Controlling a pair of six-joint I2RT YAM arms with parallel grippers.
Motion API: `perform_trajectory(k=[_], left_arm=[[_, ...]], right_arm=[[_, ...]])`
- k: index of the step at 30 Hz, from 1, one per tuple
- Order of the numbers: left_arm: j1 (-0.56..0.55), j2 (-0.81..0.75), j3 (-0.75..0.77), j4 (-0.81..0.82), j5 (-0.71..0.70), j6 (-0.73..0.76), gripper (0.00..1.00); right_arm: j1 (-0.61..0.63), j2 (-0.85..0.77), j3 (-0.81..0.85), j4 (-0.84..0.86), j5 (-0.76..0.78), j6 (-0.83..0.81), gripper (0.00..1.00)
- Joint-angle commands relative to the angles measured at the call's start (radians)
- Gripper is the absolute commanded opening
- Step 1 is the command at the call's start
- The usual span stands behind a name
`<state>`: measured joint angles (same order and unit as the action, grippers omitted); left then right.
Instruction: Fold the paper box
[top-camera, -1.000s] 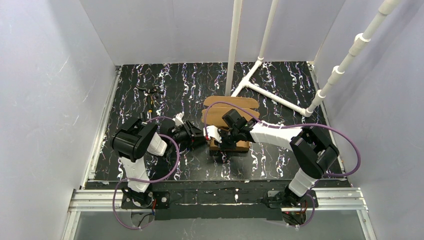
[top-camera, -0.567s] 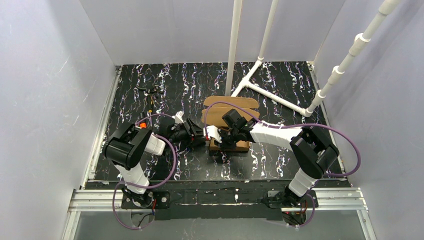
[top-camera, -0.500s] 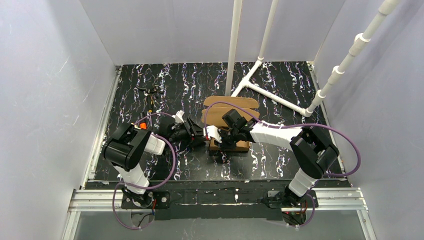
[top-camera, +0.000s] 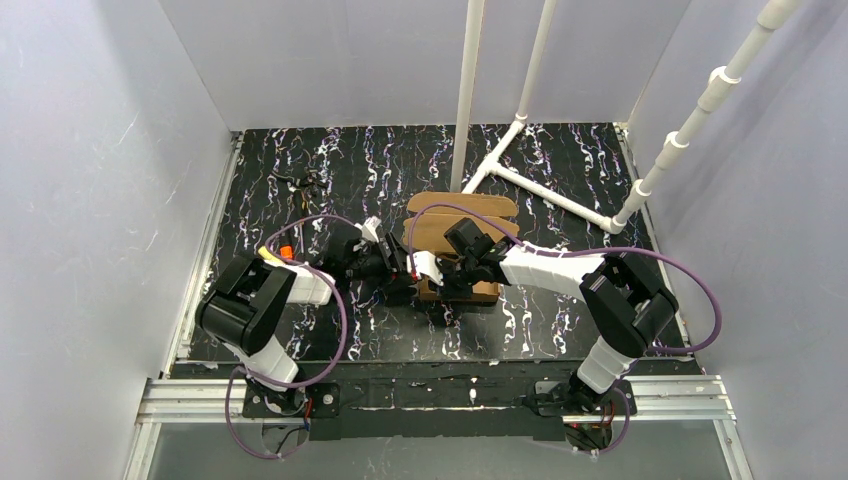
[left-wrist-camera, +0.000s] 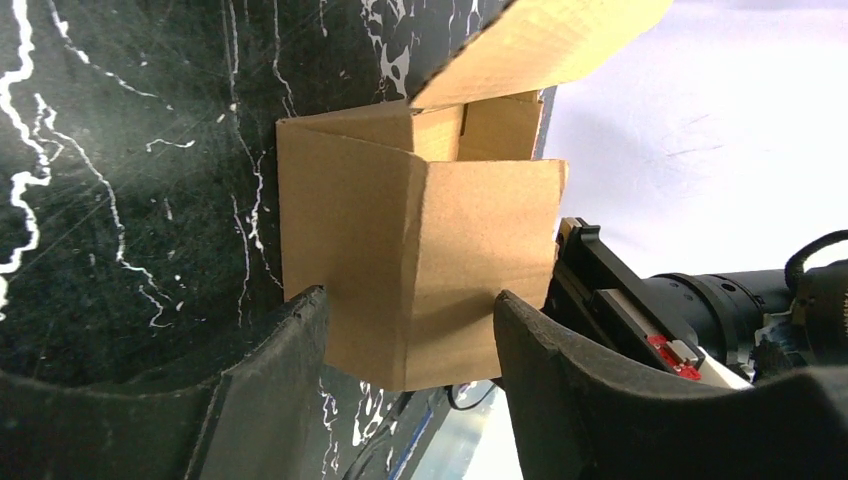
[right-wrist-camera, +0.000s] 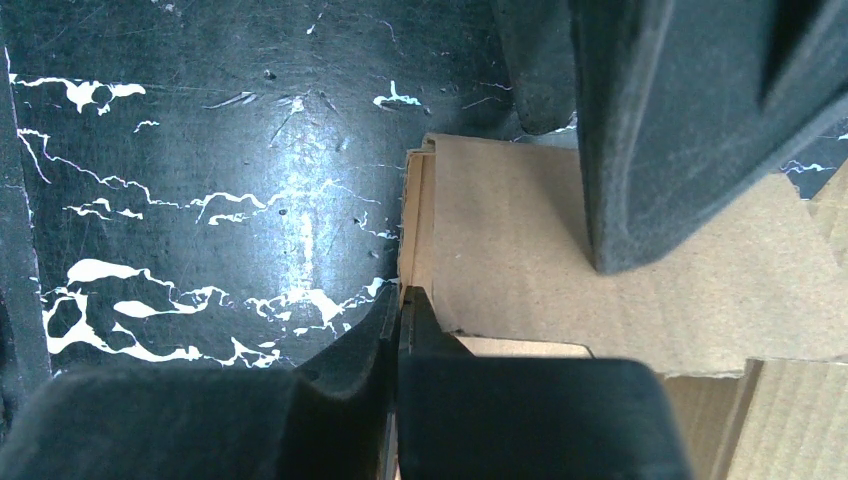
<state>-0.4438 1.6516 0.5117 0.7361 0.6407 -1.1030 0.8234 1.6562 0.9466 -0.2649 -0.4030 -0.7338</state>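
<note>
The paper box (top-camera: 435, 232) sits partly folded just past the middle of the table (top-camera: 560, 150), with both arms meeting at its near end. The left gripper (top-camera: 400, 280) reaches in from 9 o'clock. In the left wrist view its fingers (left-wrist-camera: 270, 400) are spread wide and the box's creased end panel fills the gap between them. The panel is wider than the gap, and I cannot tell whether the tips press on it. The right gripper (top-camera: 443, 283) comes in from 3 o'clock over the box to its 7 o'clock corner. In the right wrist view its fingers (right-wrist-camera: 520, 420) are clenched on a thin cardboard wall seen edge-on, which runs straight into the seam between them. A dark finger from the other arm enters that view at 1 o'clock, with its tip against the flat cardboard.

From above, the box's raised lid flap lies at its 12 o'clock end, toward the far wall, and its open side faces up. The arms hide too much of the body to judge its long axis.

The table is black with white marbled veins and is enclosed by pale grey walls on three sides. White pipes (top-camera: 560, 200) stand and lie at 1 to 2 o'clock. A metal rail (top-camera: 440, 395) along the near edge carries the arm bases, and purple cables (top-camera: 690, 290) loop off both arms. A small dark object (top-camera: 300, 182), too small to identify, lies at 10 o'clock.
</note>
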Motion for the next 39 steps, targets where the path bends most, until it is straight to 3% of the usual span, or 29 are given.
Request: perform_trajectory(k=[1, 9, 13, 21, 25, 34, 39], left_arm=[[-0.029, -0.08, 0.072, -0.238, -0.062, 0.125, 0.59], [-0.087, -0.128, 0.182, -0.527, -0.191, 0.283, 0.55], [-0.104, -0.114, 0.211, -0.567, -0.209, 0.304, 0.46], [-0.138, -0.115, 0.273, -0.702, -0.29, 0.37, 0.45], [-0.156, -0.107, 0.302, -0.729, -0.326, 0.378, 0.43], [-0.185, -0.085, 0.343, -0.807, -0.413, 0.39, 0.34], [-0.187, -0.075, 0.358, -0.83, -0.434, 0.4, 0.32]], right_arm=[[0.006, 0.031, 0.003, -0.04, 0.011, -0.008, 0.01], [0.006, 0.028, 0.004, -0.045, 0.007, -0.012, 0.01], [0.006, 0.025, 0.004, -0.043, 0.009, -0.012, 0.01], [0.006, 0.024, 0.004, -0.039, 0.011, -0.006, 0.02], [0.006, 0.017, 0.006, -0.044, 0.006, -0.006, 0.11], [-0.027, -0.048, 0.023, -0.155, -0.085, -0.1, 0.47], [-0.074, -0.091, 0.028, -0.22, -0.153, -0.165, 0.54]])
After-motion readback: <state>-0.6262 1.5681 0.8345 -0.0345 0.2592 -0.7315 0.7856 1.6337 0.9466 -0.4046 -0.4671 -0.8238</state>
